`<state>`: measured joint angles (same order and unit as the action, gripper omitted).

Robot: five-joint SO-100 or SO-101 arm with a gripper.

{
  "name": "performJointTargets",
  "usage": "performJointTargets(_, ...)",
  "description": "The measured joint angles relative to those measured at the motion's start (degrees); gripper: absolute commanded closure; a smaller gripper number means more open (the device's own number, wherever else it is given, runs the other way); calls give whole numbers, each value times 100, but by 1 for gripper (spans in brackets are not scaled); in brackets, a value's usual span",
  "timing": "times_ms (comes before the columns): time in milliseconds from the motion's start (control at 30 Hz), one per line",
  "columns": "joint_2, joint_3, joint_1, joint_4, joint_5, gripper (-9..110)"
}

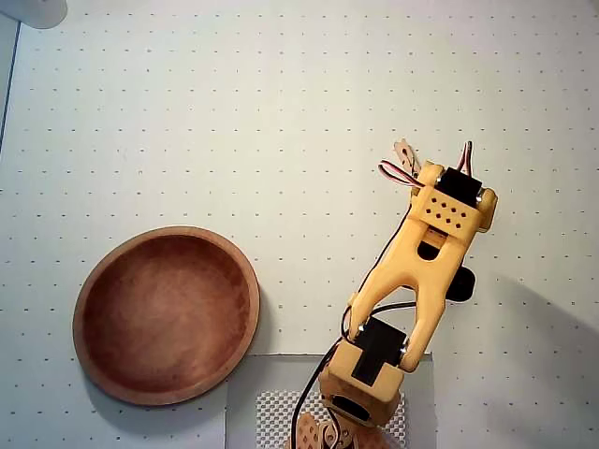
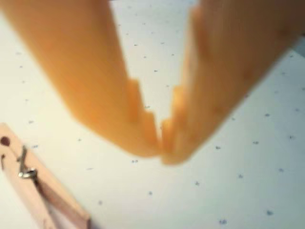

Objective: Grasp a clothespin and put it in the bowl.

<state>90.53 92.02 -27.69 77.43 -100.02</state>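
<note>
clothespin: cut off by wrist view's lower-left edge | clothespin in overhead view: mostly hidden behind arm | gripper: blurred

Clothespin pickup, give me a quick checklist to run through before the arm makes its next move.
1. Gripper open for a grasp: not ok, fingertips are touching, nothing between them.
2. Clothespin lined up between the fingers: not ok, it lies off to the lower left in the wrist view.
3. Clothespin lying flat on the table: ok.
4. Bowl empty and unobstructed: ok.
5. Path from clothespin to bowl free: ok in the overhead view.
</note>
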Motion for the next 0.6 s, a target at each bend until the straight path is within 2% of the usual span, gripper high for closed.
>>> performJointTargets(333, -984, -1556, -114, 1837, -782, 105)
performJointTargets(600, -1441, -2733, -79, 2074, -1450, 105)
